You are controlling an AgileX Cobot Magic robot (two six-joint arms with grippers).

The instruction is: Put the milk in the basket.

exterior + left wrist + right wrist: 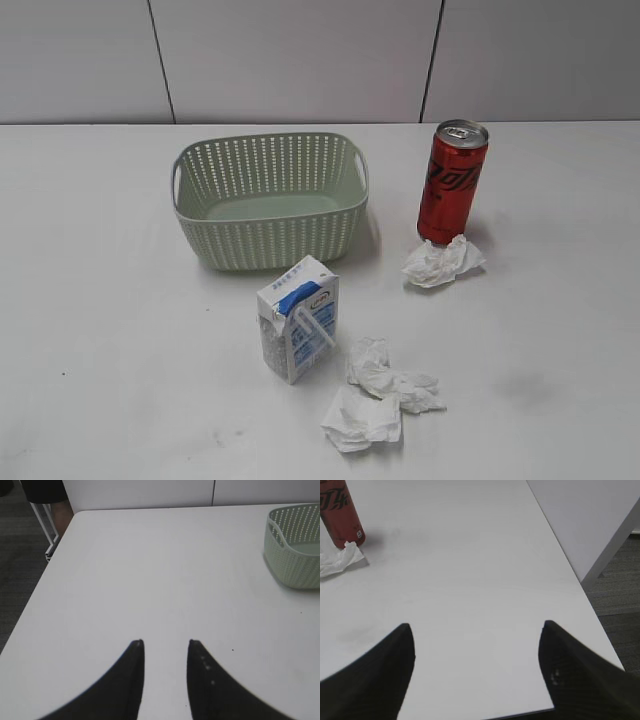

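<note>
The milk (298, 320), a small white carton with blue markings and a straw, stands upright on the white table in front of the basket. The pale green perforated basket (270, 232) stands behind it, with nothing inside; its left end also shows in the left wrist view (295, 555). Neither gripper shows in the exterior view. My left gripper (166, 642) is open over bare table, left of the basket. My right gripper (476, 626) is wide open over bare table near the right edge. The milk is out of both wrist views.
A tall red soda can (452, 182) stands right of the basket, also in the right wrist view (342, 512). Crumpled white tissues lie at its foot (442, 262) and right of the milk (378, 405). The table's edge (580, 577) drops off at right.
</note>
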